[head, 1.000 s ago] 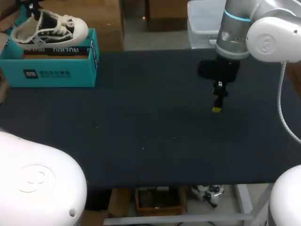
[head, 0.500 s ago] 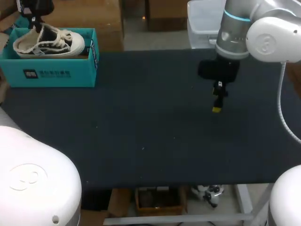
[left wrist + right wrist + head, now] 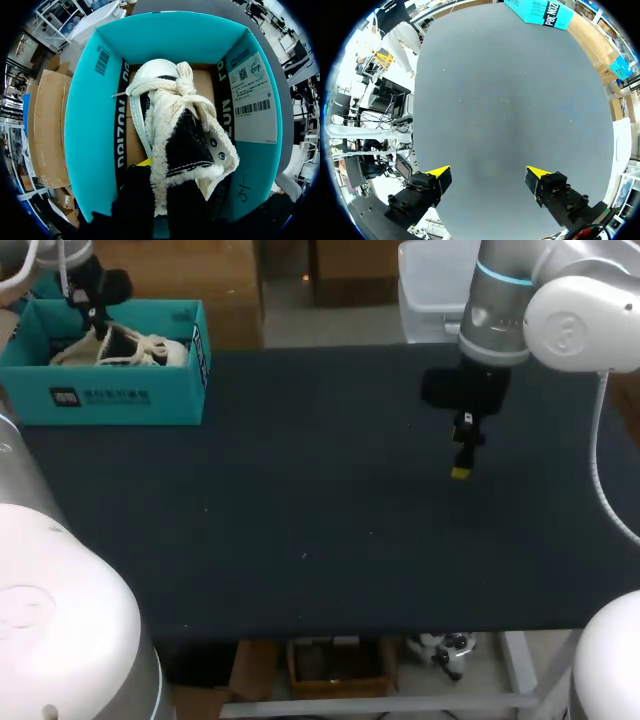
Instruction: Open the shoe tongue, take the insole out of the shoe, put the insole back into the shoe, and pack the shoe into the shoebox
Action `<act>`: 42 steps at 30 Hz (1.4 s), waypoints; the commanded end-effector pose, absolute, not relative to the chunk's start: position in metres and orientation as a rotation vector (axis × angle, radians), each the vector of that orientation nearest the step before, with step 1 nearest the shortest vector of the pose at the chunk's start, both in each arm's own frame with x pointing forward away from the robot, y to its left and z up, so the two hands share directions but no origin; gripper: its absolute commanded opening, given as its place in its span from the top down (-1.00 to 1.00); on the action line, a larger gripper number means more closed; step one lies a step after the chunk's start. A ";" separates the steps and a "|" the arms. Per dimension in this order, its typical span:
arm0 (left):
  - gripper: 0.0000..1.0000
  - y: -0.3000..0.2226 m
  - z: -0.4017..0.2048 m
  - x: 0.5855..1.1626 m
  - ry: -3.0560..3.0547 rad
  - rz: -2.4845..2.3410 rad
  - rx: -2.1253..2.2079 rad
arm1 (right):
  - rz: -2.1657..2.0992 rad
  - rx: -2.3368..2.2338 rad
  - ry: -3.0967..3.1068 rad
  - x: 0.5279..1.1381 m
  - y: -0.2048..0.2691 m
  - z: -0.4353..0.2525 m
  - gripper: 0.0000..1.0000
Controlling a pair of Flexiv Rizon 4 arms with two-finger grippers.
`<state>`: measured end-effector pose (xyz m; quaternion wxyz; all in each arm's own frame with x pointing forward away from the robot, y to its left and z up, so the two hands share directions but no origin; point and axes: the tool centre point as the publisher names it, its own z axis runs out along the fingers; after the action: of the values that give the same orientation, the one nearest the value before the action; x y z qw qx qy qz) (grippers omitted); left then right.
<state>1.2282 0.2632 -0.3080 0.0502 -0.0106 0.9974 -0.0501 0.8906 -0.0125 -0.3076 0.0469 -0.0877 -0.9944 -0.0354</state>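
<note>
Packing step: L tool clamped on sneaker inside shoebox, far-left corner of tabletop; next, let go. R tool apart.

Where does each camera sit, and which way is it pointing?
Head view: fixed above and behind, looking down on the table; both arms show, left gripper at the shoebox, right gripper over bare table.
Left wrist view: on the left wrist, looking down into the shoebox at the shoe; its gripper holds the shoe.
Right wrist view: on the right wrist, facing the table; its open fingers show.
Shared: all three show the shoebox.
</note>
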 end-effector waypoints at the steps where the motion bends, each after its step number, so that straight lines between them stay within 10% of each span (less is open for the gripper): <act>1: -0.40 0.263 -0.315 1.236 3.147 -0.171 -0.034 | -0.107 -0.268 -3.035 0.890 -0.013 -0.307 -1.00; 2: -0.91 0.262 -0.314 1.235 3.147 -0.172 -0.035 | -0.107 -0.268 -3.035 0.890 -0.013 -0.307 -1.00; 3: -1.00 0.261 -0.313 1.234 3.147 -0.172 -0.035 | -0.107 -0.268 -3.035 0.890 -0.013 -0.307 -1.00; 42: -1.00 0.141 -0.169 1.082 2.985 -0.081 -0.061 | -0.107 -0.268 -3.035 0.890 -0.013 -0.307 -1.00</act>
<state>1.1270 0.1502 -0.1714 -0.0740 -0.0128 0.9956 -0.0564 0.8906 -0.0125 -0.3076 0.0469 -0.0877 -0.9944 -0.0355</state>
